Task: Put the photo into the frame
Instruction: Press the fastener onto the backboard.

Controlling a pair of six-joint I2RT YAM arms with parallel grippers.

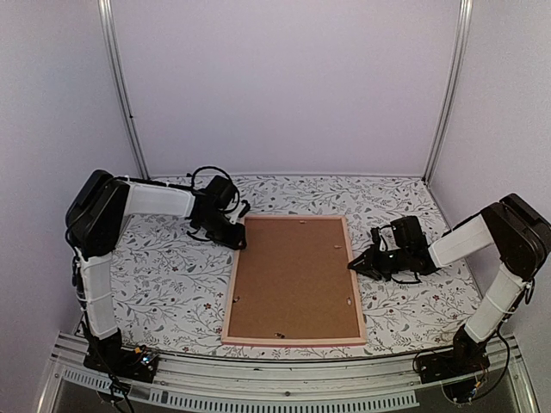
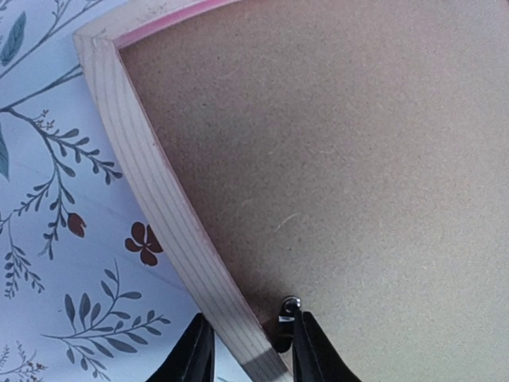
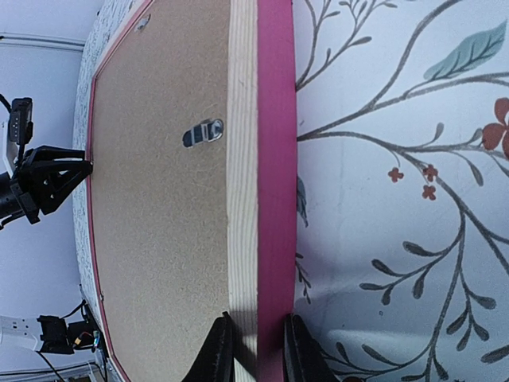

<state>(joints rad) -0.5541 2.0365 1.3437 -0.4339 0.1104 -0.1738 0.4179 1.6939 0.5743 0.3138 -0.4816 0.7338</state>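
1. The frame [image 1: 293, 341] lies face down near the middle of the floral tabletop [image 1: 164, 284]. Its brown backing board [image 1: 293, 275] faces up and fills the opening inside the pink rails.

2. The left gripper [image 1: 234, 237] sits at the frame's far left corner. In the left wrist view its fingers [image 2: 306, 350] are spread astride the wooden rail, with a sliver of tabletop showing on the outer side, but it has closed on the rail.

3. The right gripper [image 1: 357, 262] meets the opposite long rail. In the right wrist view its fingers [image 3: 216, 350] press against both faces of the rail, apparently pinching it.

4. Having one arm on each side suggests the frame is being steadied, or readied for lifting or turning.

5. Only the board can be seen inside the frame. A small metal turn clip [image 3: 203, 133] lies on it near the right rail.

6. The photo appears in none of the views. Whether it already sits beneath the board cannot be told.
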